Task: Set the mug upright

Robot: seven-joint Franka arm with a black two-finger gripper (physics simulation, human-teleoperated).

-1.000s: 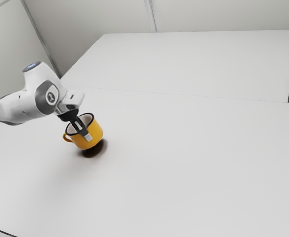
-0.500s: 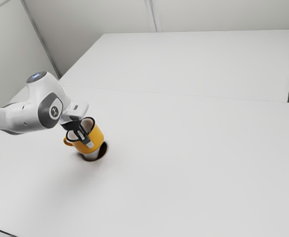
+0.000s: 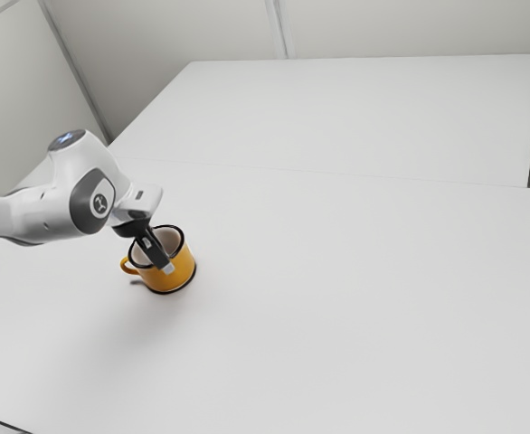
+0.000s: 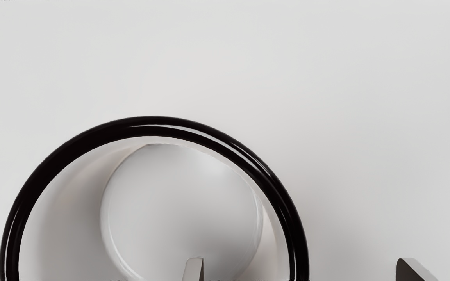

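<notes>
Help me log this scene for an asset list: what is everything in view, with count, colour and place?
mug: one, orange-yellow with black rim and pale inside, upright on the near tabletop, handle toward the exterior view's left
near tabletop: one, white, under the mug
far surface: one, white, beyond a thin seam
walls: two, pale grey, behind and at the exterior view's left
robot arm: one, white and grey, entering from the exterior view's left
gripper: one, black, open at the mug, one finger inside the rim, the other outside
</notes>
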